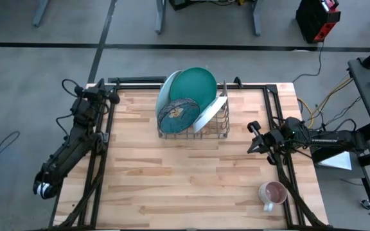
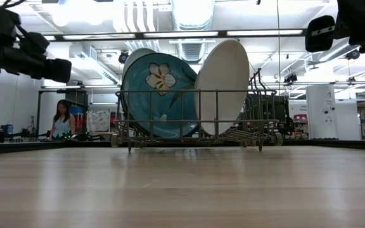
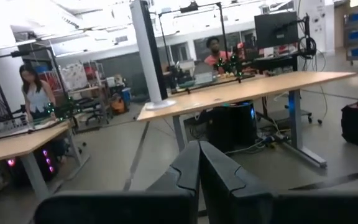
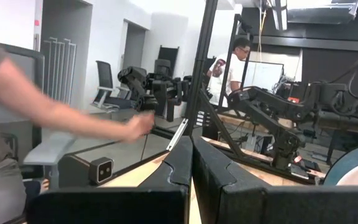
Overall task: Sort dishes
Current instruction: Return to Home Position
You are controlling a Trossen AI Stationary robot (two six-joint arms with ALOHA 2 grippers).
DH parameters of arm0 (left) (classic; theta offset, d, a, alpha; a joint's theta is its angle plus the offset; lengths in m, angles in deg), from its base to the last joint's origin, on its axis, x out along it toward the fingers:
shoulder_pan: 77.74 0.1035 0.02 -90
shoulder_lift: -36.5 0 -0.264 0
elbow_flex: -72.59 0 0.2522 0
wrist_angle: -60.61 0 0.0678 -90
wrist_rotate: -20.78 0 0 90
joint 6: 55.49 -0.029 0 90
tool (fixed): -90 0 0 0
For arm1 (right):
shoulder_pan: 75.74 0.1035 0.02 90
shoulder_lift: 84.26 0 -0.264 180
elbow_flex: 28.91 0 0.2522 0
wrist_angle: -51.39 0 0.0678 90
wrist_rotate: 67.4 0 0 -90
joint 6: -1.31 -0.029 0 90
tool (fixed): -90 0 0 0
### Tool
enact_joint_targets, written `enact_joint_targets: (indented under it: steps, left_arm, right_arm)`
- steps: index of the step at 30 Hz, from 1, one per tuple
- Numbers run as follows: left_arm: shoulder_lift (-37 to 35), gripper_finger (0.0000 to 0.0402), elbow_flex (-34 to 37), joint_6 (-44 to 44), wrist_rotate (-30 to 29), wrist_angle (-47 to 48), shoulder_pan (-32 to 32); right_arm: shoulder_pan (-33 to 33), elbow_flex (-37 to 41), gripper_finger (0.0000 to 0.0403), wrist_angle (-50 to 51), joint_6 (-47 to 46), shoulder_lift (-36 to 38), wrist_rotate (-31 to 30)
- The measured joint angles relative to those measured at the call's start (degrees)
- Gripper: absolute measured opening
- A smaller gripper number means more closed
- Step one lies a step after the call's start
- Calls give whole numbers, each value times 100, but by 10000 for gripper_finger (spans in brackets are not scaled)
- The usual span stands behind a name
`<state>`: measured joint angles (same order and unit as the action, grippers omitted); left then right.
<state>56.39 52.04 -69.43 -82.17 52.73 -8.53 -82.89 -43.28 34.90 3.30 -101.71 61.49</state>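
A metal wire rack (image 1: 222, 128) stands at the middle of the table's far side. Several dishes stand on edge in it: a pale mint plate (image 1: 166, 90), a dark teal plate (image 1: 195, 85), a smaller blue dish with a flower pattern (image 1: 177, 114) (image 2: 160, 95), and a white plate (image 1: 209, 115) (image 2: 224, 85) that leans at the rack's right. My left gripper (image 1: 103, 86) (image 3: 199, 146) is shut and empty at the far left corner, pointing past the far edge. My right gripper (image 1: 253, 137) (image 4: 191, 140) is shut and empty at the right edge, pointing left across the table, past the near side of the rack.
A pink-lined mug (image 1: 272, 192) stands near the front right corner. In the right wrist view a person's arm (image 4: 73, 118) reaches in from beyond the table's left side. Bare wood (image 1: 185, 179) lies between the rack and the near edge.
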Motion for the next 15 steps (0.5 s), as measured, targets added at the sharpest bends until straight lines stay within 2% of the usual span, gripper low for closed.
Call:
enact_joint_targets:
  steps: [15]
  left_arm:
    - [378,0,3,-9,-2,-1,0]
  right_arm:
    - [1,2,0,-2,-1,0,1]
